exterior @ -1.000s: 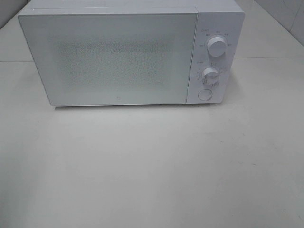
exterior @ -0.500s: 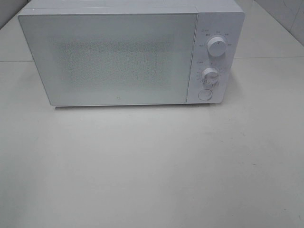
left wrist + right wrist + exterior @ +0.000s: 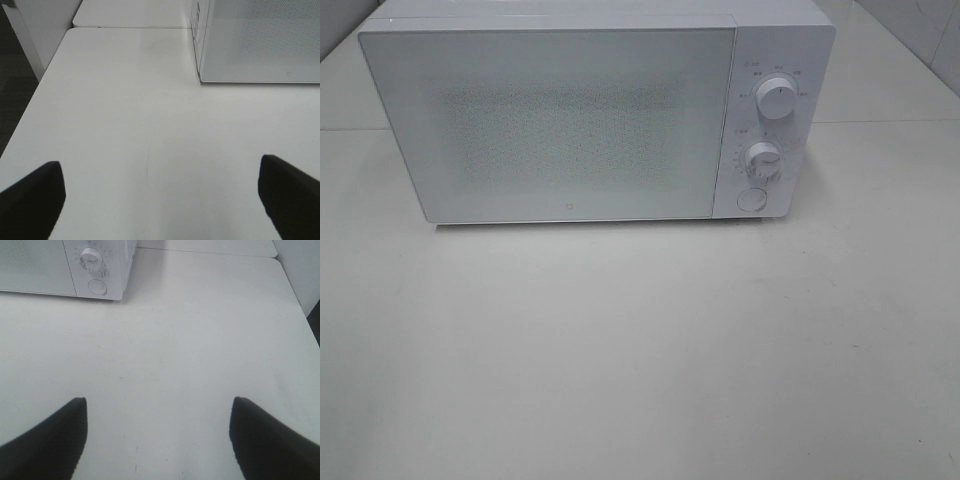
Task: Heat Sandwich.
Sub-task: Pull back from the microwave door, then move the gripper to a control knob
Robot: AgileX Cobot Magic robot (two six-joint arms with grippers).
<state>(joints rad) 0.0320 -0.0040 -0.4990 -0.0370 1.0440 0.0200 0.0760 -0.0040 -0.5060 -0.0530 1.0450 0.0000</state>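
Observation:
A white microwave [image 3: 590, 110] stands at the back of the table with its door [image 3: 550, 125] shut. On its right panel are two knobs [image 3: 776, 100] [image 3: 762, 158] and a round button [image 3: 751, 199]. The sandwich is out of view. My left gripper [image 3: 160, 197] is open and empty over the bare table, left of the microwave's front corner [image 3: 200, 75]. My right gripper [image 3: 157, 432] is open and empty over the table, in front of and to the right of the microwave's control panel [image 3: 97, 270]. Neither gripper shows in the exterior high view.
The white table [image 3: 640, 360] stretches in front of the microwave. Its left edge [image 3: 30, 110] drops to a dark floor. Its right edge [image 3: 300, 305] lies near a white wall. A seam [image 3: 130, 27] joins a second table behind.

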